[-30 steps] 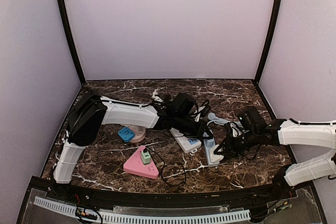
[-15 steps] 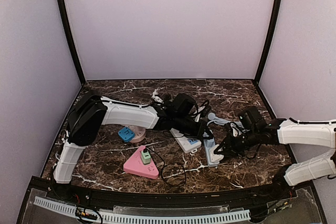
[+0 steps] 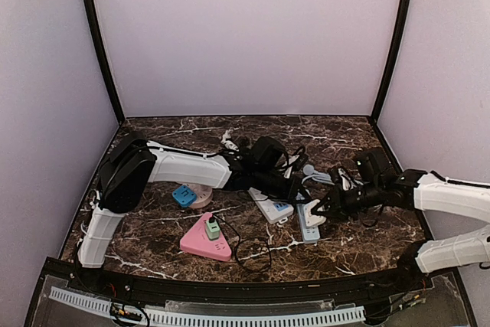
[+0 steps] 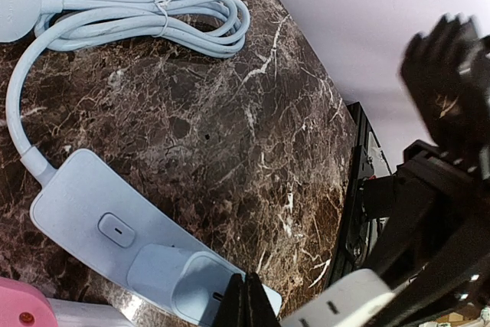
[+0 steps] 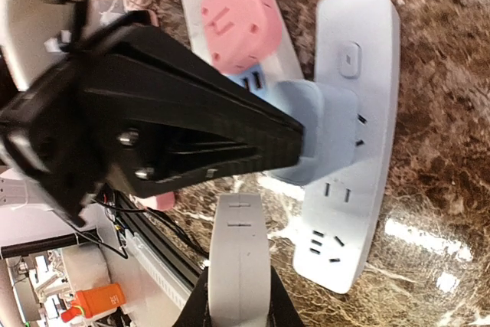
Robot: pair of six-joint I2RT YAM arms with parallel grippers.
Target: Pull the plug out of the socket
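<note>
From above, my left gripper (image 3: 297,183) reaches in from 9 o'clock and my right gripper (image 3: 320,208) from 3 o'clock. They meet over the pale blue power strip (image 3: 306,229), a smooth rounded plastic bar lying at about 4 o'clock of the middle of the glossy, white-veined brown marble table (image 3: 352,254). My right jaws are clamped on the white plug (image 3: 313,213), which is held over the strip's far half. A pink triangular block (image 3: 205,241) sits at 7 o'clock, with a thin black cable (image 3: 253,254) looping beside it. In my left wrist view my fingertips (image 4: 246,302) come together to a narrow point at 6 o'clock, just beside a raised grey-blue block (image 4: 184,285) on the strip. The strip's coiled cord (image 4: 153,17), tied with a thin band, lies at 11 o'clock, and my right arm's black frame crowds the 3 o'clock side. In my right wrist view the plug is a flat, matte white bar at 6 o'clock, gripped on both sides. It is beside the strip's edge and not seated in the open slots. My left jaws form a black wedge from 9 o'clock, pressed against the block, and a pink cube adaptor (image 5: 237,17) sits at 12 o'clock.
</note>
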